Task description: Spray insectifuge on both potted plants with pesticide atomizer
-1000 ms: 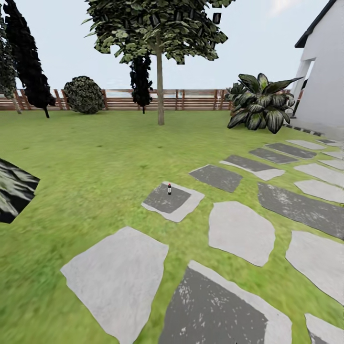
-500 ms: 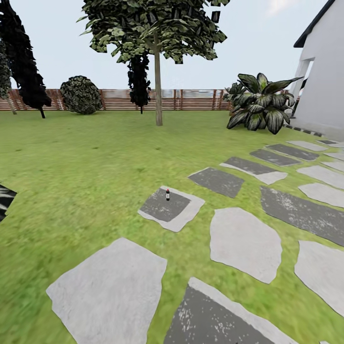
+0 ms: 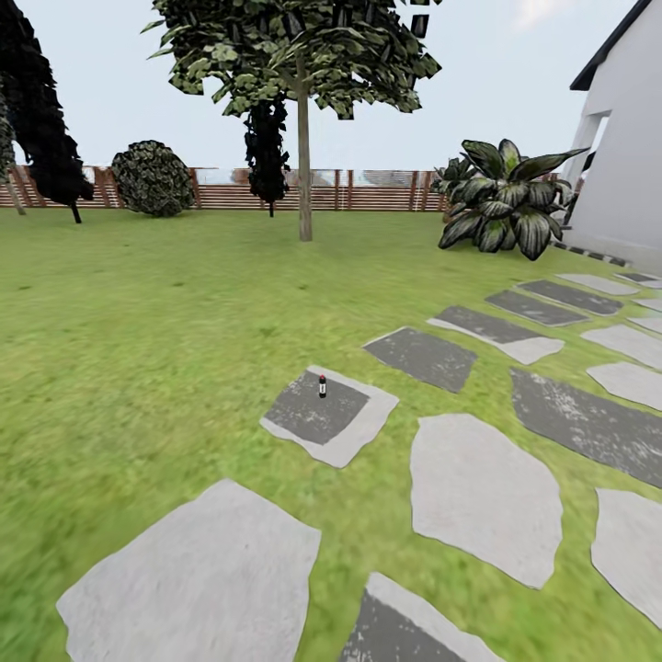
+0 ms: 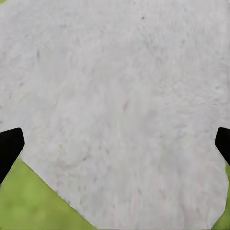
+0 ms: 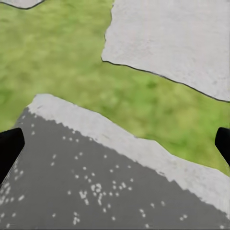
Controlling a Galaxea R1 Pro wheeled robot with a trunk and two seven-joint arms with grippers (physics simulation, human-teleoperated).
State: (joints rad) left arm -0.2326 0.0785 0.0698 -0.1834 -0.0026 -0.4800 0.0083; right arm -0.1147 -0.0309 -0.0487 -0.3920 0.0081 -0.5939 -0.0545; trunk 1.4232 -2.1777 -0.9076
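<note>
The pesticide atomizer (image 3: 322,386), a tiny dark bottle with a red top, stands upright on a grey stepping stone (image 3: 317,418) in the lawn, some way ahead in the head view. One of the two potted plants, the big broad-leaved one, is at the right near the house; the other is out of view. In the left wrist view my left gripper (image 4: 115,146) is open, its black fingertips (image 4: 9,148) far apart over a pale stone slab. In the right wrist view my right gripper (image 5: 115,143) is open too, above a dark stone and grass. Nothing is between either pair of fingers.
Stepping stones (image 3: 483,492) run from the near foreground off to the right toward a white house (image 3: 630,156). A thin-trunked tree (image 3: 303,156), a round bush (image 3: 152,179) and a big dark broad-leaved plant (image 3: 501,198) stand before the slatted fence (image 3: 368,195). Open lawn (image 3: 138,322) lies to the left.
The whole head view has shifted, so the camera moved forward. A dark leafy shape at the left edge has slid out of the picture. The atomizer stands on the same stone.
</note>
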